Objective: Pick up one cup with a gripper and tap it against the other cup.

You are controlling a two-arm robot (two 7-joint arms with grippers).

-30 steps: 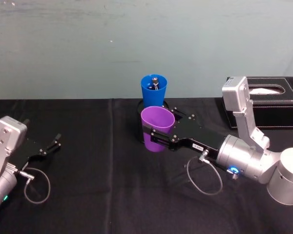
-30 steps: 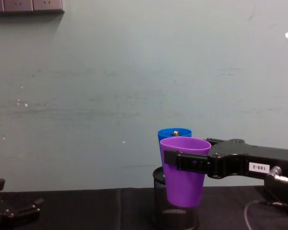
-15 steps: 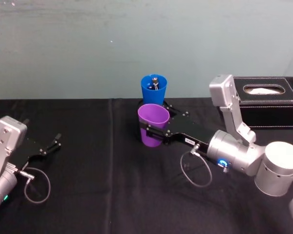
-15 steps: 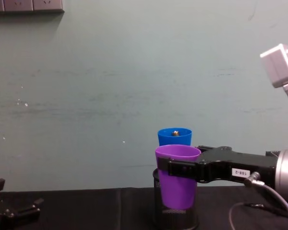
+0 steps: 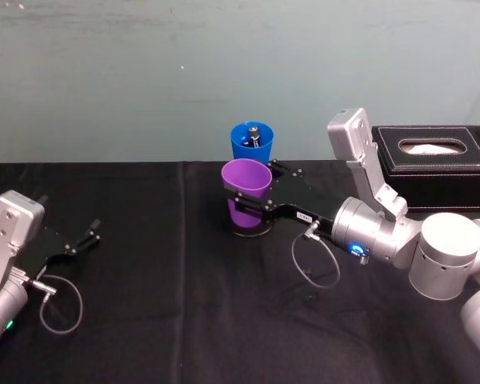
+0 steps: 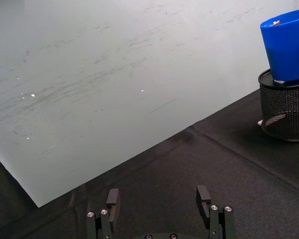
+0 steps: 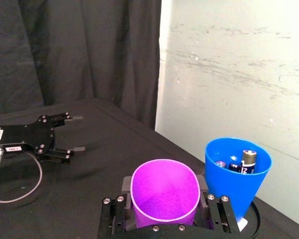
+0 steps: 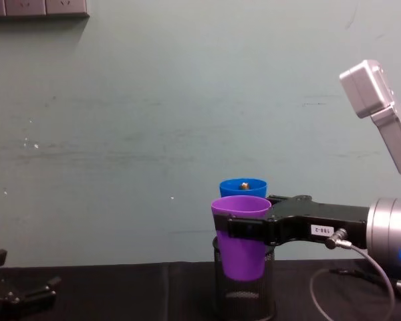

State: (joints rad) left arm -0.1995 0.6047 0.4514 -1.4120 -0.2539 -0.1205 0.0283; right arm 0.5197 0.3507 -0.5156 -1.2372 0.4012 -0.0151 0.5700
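My right gripper (image 5: 254, 208) pinches the smooth purple plastic cup (image 5: 246, 186), likely light and slippery, below its rim near the blue plastic cup (image 5: 252, 148); left gripper (image 5: 92, 232) idles spread.

In the chest view's lower centre, the purple cup (image 8: 240, 257) hides the blue cup's (image 8: 243, 189) lower part.

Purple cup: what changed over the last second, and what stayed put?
The right tool, shut on the purple cup, carried it forward and down, closer to the blue cup. The grip held; the blue cup stayed on the mesh holder, and the left tool stayed parked open.
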